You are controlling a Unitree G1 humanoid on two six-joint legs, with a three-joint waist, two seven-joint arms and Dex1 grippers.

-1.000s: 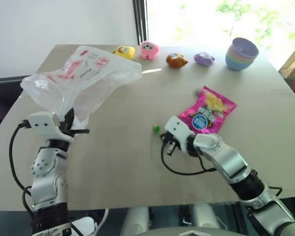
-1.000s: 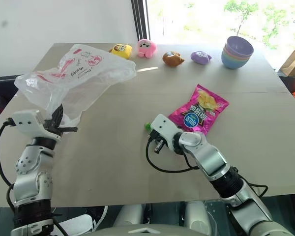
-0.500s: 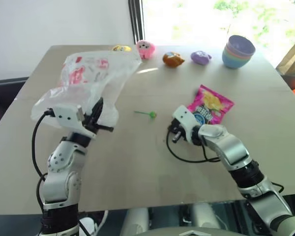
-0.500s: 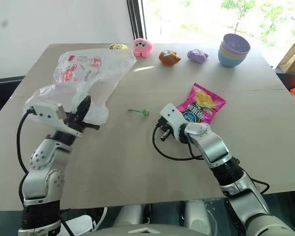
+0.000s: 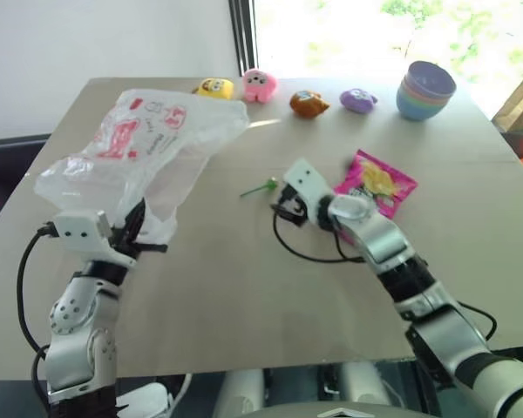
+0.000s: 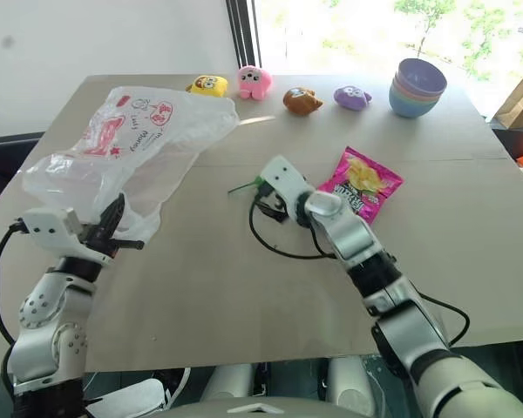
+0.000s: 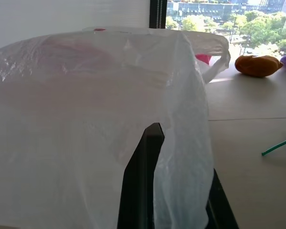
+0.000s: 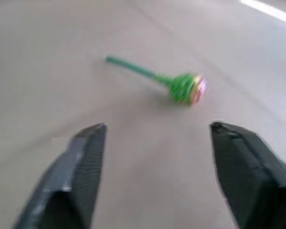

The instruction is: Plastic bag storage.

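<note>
Lettering in dark grey runs across the plastic bag, beside red logos, but I cannot read it. The bag is on the left of the counter, its long axis running from the near left up to the far right, handles at the far end. The left gripper has its fingers clamped on the bag's near edge. The right gripper hangs with fingers apart just near a green lollipop. A pink snack packet, its print unreadable, lies right of it. 4 small toys and stacked bowls line the far edge.
</note>
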